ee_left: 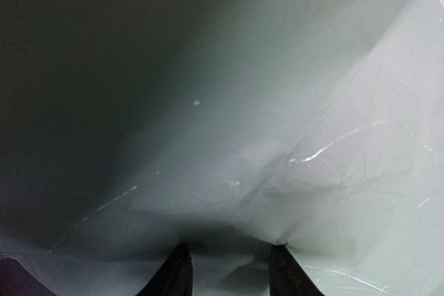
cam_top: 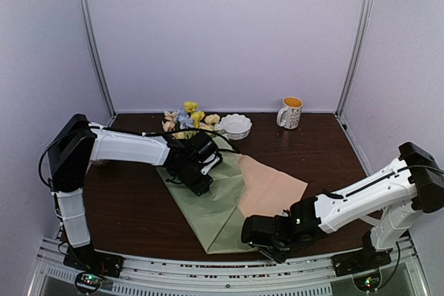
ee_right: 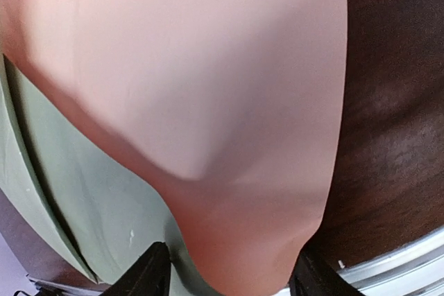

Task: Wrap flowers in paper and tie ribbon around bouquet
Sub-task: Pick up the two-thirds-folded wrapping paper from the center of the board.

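One table (cam_top: pixel 132 206), dark brown wood grain, with a ribbed metal rail (cam_top: pixel 208 272) along your near edge. Plain pale lilac walls (cam_top: pixel 222 32) close it in, and two slim metal posts (cam_top: pixel 94 39) rise at the far corners.

Items you have on the surface, read from the table's middle:
- Flowers (cam_top: pixel 189 117), 11 o'clock, at the far edge: a small cluster of yellow, peach and pale blue blossoms lying just beyond the sheet's far end. Their stems are hidden from you by the left arm.
- White bowl (cam_top: pixel 236 126), scalloped rim, 12 o'clock, just beside the blossoms.
- Mug (cam_top: pixel 291 112), white with an orange inside, 1 o'clock, well apart from the rest.
- Paper (cam_top: pixel 211 206), middle of the table, running down to 6 o'clock. The sage green side faces up, creased and tapering to a point near the rail. One flap (cam_top: pixel 270 188) is turned over toward 4 o'clock and shows its peach-tan side, smooth with a soft bulge.

Grippers:
- Left gripper (cam_top: pixel 197 184), reaching in from 9 o'clock and set down on the green sheet's far half. Your wrist view shows both fingers (ee_left: pixel 177 272) partly spread, tips against crumpled green paper, with nothing seen clamped between them.
- Right gripper (cam_top: pixel 247 231), reaching in from 4 o'clock, low at the sheet's near end. Its fingers (ee_right: pixel 149 272) stand wide apart, straddling the near edge of the peach flap where it meets the green. The paper lies in the gap and is not pinched.
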`<state>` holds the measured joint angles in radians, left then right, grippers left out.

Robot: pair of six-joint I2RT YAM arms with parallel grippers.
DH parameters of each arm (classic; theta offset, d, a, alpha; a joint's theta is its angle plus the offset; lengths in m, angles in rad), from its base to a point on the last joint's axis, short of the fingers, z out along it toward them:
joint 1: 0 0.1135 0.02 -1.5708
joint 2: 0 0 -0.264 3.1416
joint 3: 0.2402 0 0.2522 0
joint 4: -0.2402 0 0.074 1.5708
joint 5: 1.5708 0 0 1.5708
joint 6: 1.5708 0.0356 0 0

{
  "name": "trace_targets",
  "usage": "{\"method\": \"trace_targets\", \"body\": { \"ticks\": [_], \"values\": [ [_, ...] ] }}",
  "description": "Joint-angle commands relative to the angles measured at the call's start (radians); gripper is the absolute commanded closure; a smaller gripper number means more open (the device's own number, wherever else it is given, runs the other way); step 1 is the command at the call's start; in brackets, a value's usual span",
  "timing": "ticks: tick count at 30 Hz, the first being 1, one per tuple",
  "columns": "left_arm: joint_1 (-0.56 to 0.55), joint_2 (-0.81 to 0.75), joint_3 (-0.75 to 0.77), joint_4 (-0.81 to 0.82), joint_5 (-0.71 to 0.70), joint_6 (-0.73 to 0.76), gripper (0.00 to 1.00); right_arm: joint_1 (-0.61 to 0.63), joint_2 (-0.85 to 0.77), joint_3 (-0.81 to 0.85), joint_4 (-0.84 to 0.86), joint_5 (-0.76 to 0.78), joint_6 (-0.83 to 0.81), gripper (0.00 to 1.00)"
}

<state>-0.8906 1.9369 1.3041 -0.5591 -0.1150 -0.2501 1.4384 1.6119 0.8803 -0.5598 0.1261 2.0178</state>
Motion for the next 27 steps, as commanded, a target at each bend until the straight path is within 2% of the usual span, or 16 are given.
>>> {"method": "trace_targets", "body": {
  "ticks": [1, 7, 15, 20, 24, 27],
  "values": [
    [0.0, 0.011, 0.014, -0.06, -0.039, 0.023, 0.57, -0.03, 0.043, 0.041, -0.081, 0.085, -0.112, 0.41],
    [-0.001, 0.012, 0.019, -0.06, -0.031, 0.026, 0.55, -0.029, 0.004, -0.035, 0.027, 0.051, -0.079, 0.42],
    [-0.002, 0.012, 0.03, -0.066, -0.036, 0.032, 0.55, -0.027, -0.009, 0.01, 0.026, 0.025, -0.093, 0.44],
    [-0.004, 0.016, 0.031, -0.063, -0.035, 0.032, 0.55, -0.024, -0.042, -0.071, 0.108, 0.021, -0.066, 0.61],
    [-0.009, 0.013, 0.037, -0.063, -0.033, 0.035, 0.5, -0.022, -0.055, -0.069, 0.122, 0.065, -0.108, 0.81],
    [-0.02, 0.01, 0.046, -0.064, -0.033, 0.043, 0.48, -0.022, -0.045, -0.027, 0.064, 0.097, -0.168, 0.86]
  ]
}}
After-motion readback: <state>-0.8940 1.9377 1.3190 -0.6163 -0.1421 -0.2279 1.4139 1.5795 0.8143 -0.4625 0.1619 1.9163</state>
